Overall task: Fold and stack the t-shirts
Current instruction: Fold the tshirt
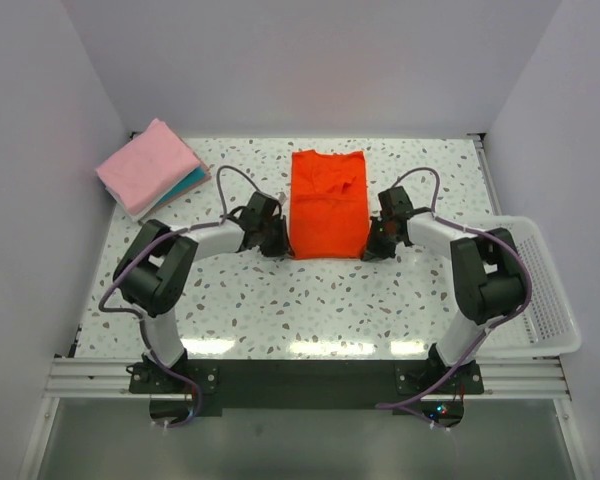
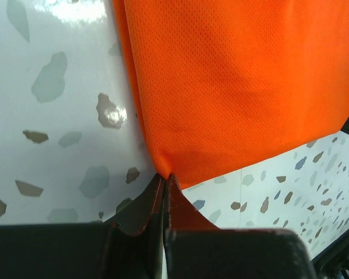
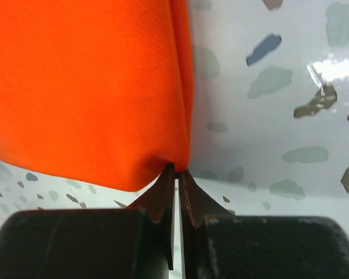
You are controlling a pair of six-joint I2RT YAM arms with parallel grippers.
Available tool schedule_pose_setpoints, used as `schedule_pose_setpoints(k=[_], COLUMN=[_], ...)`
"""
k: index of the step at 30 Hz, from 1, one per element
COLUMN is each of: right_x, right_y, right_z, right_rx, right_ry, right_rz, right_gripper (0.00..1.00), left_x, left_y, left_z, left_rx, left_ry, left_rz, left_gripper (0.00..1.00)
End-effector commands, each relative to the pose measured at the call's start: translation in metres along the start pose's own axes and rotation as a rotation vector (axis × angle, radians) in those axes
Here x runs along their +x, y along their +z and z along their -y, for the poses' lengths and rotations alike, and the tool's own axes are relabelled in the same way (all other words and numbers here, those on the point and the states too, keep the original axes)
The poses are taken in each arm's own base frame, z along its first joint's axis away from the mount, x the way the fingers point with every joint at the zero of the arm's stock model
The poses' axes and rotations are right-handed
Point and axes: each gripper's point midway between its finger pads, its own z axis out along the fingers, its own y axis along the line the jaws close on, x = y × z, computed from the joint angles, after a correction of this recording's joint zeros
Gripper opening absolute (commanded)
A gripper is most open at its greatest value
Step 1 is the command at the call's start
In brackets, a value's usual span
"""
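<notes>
Orange shirt (image 1: pixel 327 205) lies flat, right of the pink pile (image 1: pixel 148 165); left pincer (image 2: pixel 166 181) and right pincer (image 3: pixel 177 172) each pinch a corner thinly, so cloth may slip out on lifting

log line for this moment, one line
left pincer: shut on orange shirt near-left corner | right pincer: shut on near-right corner | pink-teal stack: far left

shirt (image 1: pixel 327 205) centre; folded stack (image 1: pixel 150 166) far-left; basket (image 1: pixel 552 296) right

I see a speckled terrazzo table (image 1: pixel 310 300) between pale walls (image 1: pixel 40 120). A white mesh basket (image 1: pixel 552 300) sits at its right edge, seemingly overhanging it. A metal rail (image 1: pixel 90 377) lines the near side.
</notes>
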Motion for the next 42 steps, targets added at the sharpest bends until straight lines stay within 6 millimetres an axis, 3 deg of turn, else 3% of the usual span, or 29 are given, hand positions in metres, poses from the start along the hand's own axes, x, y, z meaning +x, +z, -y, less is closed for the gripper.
schedule_pose_setpoints(k=[1,7,8,10,17,23,27,32,36,42], right_x=[0.012,0.050,0.051,0.071,0.135,0.165,0.162,0.149,0.129,0.098], right_y=[-0.012,-0.030,-0.042,-0.050,-0.100,-0.155,-0.195,-0.224,-0.234,-0.228], right_z=[0.001,0.011,0.007,0.011,0.006,0.012,0.006,0.003,-0.004,-0.005], right_rx=[-0.013,0.003,-0.015,0.000,-0.030,-0.118,-0.189,-0.184,-0.164,-0.091], right_ry=[-0.018,-0.021,-0.027,-0.031,-0.024,0.000,0.000,-0.027,-0.034,-0.002], right_rz=[-0.003,-0.028,0.004,-0.006,-0.002,0.031,0.081,0.136,0.203,0.309], right_gripper=[0.00,0.00,0.00,0.00,0.00,0.00,0.00,0.00,0.00,0.00], left_x=[0.036,0.065,0.066,0.083,0.130,0.164,0.165,0.149,0.138,0.127], left_y=[-0.009,-0.031,-0.039,-0.049,-0.110,-0.164,-0.197,-0.228,-0.229,-0.209], left_z=[-0.030,-0.035,-0.031,-0.033,-0.010,0.012,0.028,0.048,0.058,0.058], left_rx=[-0.111,-0.104,-0.094,-0.098,-0.022,0.085,0.153,0.203,0.214,0.171], left_ry=[0.010,0.029,0.032,0.042,0.057,0.003,-0.023,-0.012,0.002,0.000], left_rz=[-0.076,-0.097,-0.084,-0.101,-0.107,-0.095,-0.070,-0.026,0.001,0.020], left_gripper=[0.00,0.00,0.00,0.00,0.00,0.00,0.00,0.00,0.00,0.00])
